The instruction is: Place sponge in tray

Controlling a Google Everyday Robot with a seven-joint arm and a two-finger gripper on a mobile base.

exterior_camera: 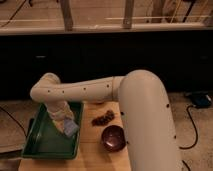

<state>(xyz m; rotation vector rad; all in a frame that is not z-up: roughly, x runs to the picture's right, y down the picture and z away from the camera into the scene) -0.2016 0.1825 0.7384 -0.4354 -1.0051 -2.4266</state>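
Camera view. The white arm (pixel 100 90) reaches from the large rounded body at right, bends at an elbow at left, and turns down over the tray (pixel 42 145), a dark green rectangular tray with a raised rim that sits at the left end of a light wooden table (pixel 95 152).

The gripper (pixel 66 127) is at the lower end of the arm, inside the tray's outline, close to its right rim and well over its floor. The sponge (pixel 70 128), a small blue-grey block, lies at the gripper's tip, over the right part of the tray near the rim. Sponge and gripper overlap in this view; whether the gripper has hold of the sponge, and whether the sponge rests on the tray floor, cannot be told.

To the right of the tray, on the table, a round dark maroon bowl (pixel 113 138) stands near the front edge. A small dark clump (pixel 103 119) lies just behind it, between the tray and the robot's body, apart from both tray and bowl.
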